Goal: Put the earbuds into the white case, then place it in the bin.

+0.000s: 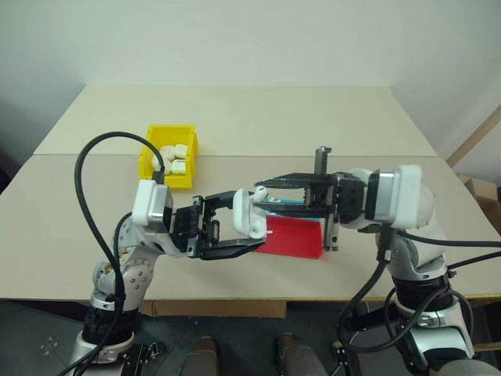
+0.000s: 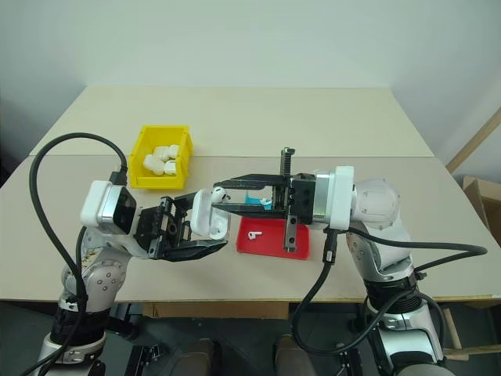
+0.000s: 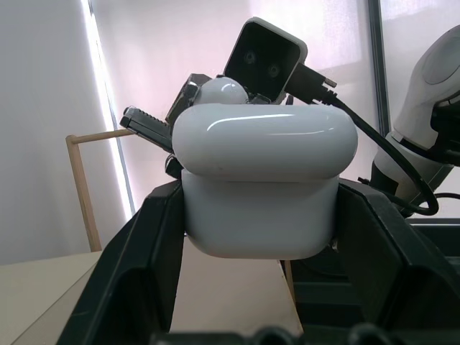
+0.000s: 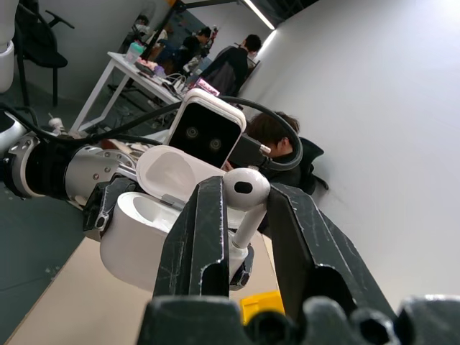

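My left gripper [image 1: 252,221] is shut on the white case [image 1: 249,213], held above the table's front part. In the right wrist view the case [image 4: 140,233] has its lid [image 4: 172,171] open. My right gripper [image 1: 264,193] is shut on one of the earbuds [image 1: 261,190], gripped by the head right at the case's open top [image 4: 246,190]. A second earbud [image 2: 252,233] lies on the red tray. The yellow bin [image 1: 145,160] stands at the back left and holds several white cases.
The red and teal tray [image 2: 274,244] lies on the table under my grippers. The table's front edge [image 1: 250,299] runs close below both arms. People sit at a desk [image 4: 136,68] in the far background of the right wrist view.
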